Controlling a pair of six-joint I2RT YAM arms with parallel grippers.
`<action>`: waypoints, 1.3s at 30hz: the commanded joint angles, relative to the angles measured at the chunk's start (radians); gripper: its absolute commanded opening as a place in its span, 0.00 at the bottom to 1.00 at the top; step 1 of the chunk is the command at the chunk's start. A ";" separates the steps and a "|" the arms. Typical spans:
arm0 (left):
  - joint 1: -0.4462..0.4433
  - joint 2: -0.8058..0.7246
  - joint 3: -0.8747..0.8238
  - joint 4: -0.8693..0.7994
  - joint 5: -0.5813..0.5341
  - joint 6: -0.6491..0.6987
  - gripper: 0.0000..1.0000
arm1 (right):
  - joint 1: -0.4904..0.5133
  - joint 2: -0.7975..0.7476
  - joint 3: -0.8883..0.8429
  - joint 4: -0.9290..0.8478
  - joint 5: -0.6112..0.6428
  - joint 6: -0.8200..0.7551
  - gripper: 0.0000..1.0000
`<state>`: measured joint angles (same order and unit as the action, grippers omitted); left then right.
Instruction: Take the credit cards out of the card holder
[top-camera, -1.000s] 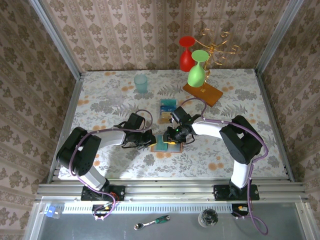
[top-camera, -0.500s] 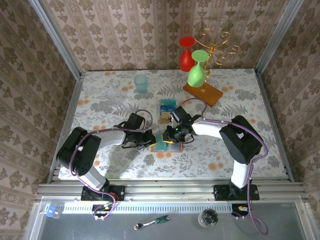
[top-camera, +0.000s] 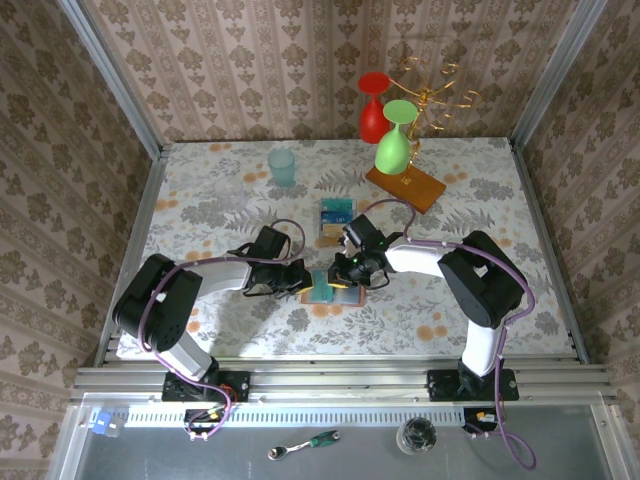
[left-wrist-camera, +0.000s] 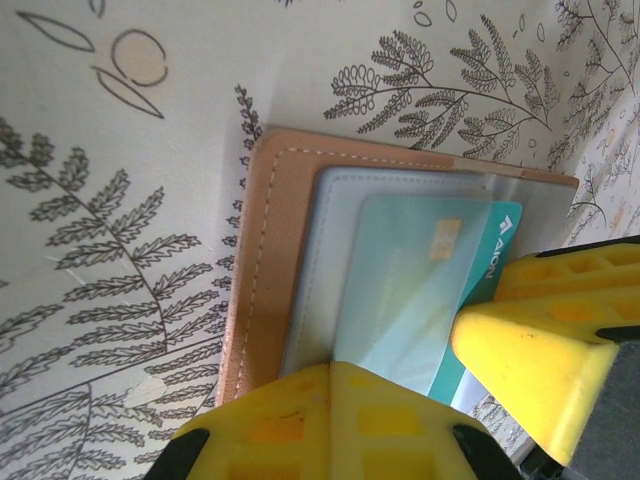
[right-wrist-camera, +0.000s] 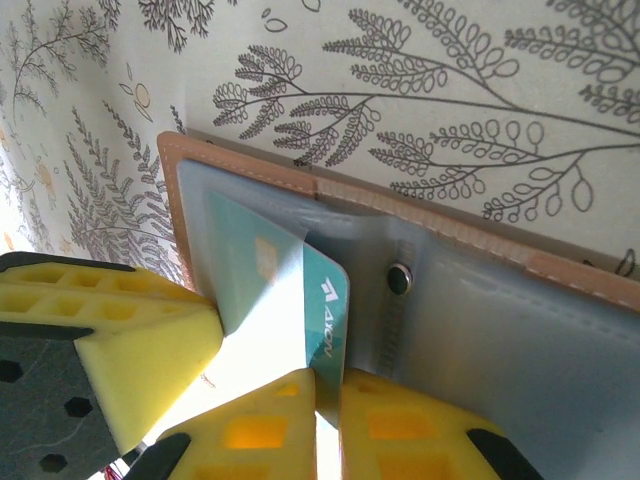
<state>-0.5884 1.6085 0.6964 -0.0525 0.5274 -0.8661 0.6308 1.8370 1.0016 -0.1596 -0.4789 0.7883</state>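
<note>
One teal credit card (right-wrist-camera: 265, 270), long axis pointing from the card holder (right-wrist-camera: 480, 330) into the right gripper (right-wrist-camera: 265, 355), nearly closed; left gripper (left-wrist-camera: 400, 350) jaws closed on the card holder.

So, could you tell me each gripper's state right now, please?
Left gripper: closed on the card holder's edge.
Right gripper: nearly closed on the teal card.

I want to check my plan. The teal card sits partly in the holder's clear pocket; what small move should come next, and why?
Probably the right gripper should draw the teal card out of the card holder, with the left gripper steadying the holder. The card's logo edge lies between the right fingers, but its chip end is under the clear sleeve.
</note>
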 joint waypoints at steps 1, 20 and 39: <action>-0.001 0.005 -0.018 -0.039 -0.016 0.022 0.02 | -0.009 -0.039 -0.027 -0.028 0.002 -0.015 0.13; 0.012 -0.057 -0.054 -0.058 -0.027 0.024 0.02 | -0.040 -0.156 -0.038 -0.171 0.040 -0.102 0.09; 0.054 -0.110 -0.021 -0.089 -0.012 0.057 0.04 | -0.040 -0.163 0.154 -0.421 0.096 -0.304 0.05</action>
<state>-0.5453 1.5261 0.6502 -0.1040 0.5163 -0.8429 0.5934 1.6966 1.0996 -0.4625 -0.4236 0.5903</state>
